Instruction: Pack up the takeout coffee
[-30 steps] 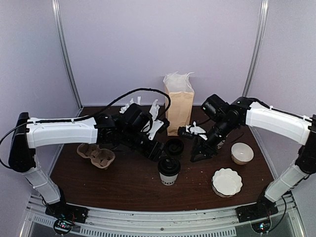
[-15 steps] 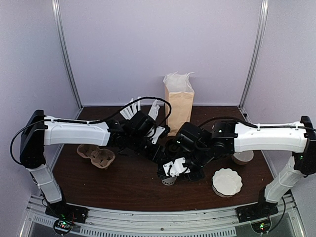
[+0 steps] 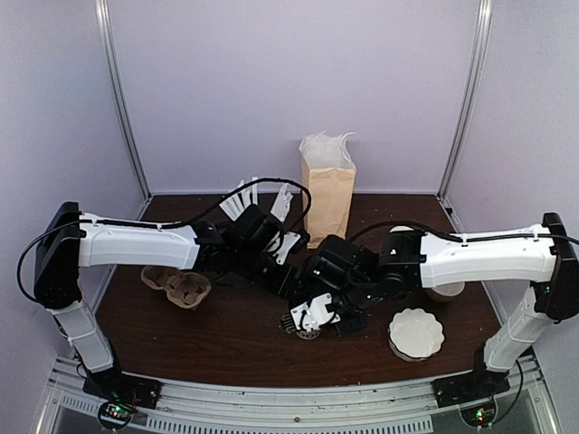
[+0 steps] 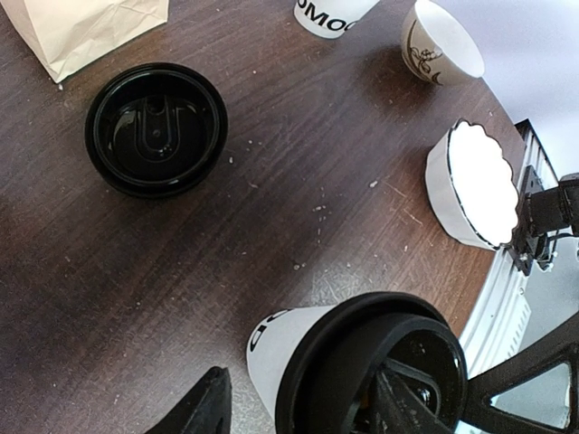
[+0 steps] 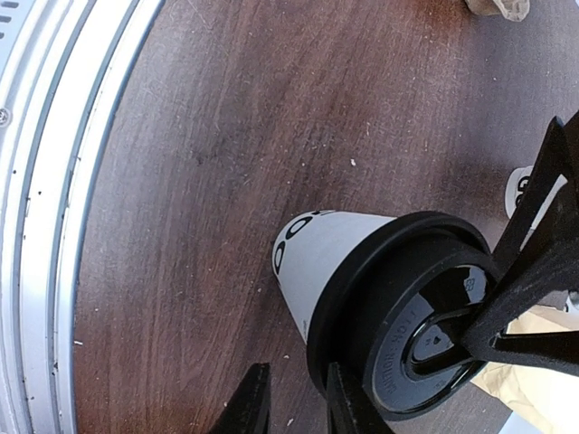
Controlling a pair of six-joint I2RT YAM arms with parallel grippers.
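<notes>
The takeout coffee, a white cup with black lettering and a black lid (image 4: 375,362), stands at the table's front middle. In the top view (image 3: 308,334) it is mostly hidden under the arms. My left gripper (image 4: 298,407) is open. One finger (image 4: 204,407) is beside the cup and the other rests over the lid, as the left wrist view shows. My right gripper (image 5: 297,389) is narrowly open and empty, just beside the cup (image 5: 326,262), with one finger (image 5: 348,398) against the lid's rim. In the top view both grippers, left (image 3: 294,287) and right (image 3: 298,324), meet over the cup.
A brown paper bag (image 3: 327,194) stands open at the back. A loose black lid (image 4: 156,128) lies near it. A lidless white cup (image 4: 330,14), a bowl (image 4: 443,41) and stacked white plates (image 3: 416,333) are to the right. A cardboard carrier (image 3: 176,283) is to the left.
My right arm has swung left from near the bag and come down beside the coffee cup. My left arm has shifted a little toward the cup.
</notes>
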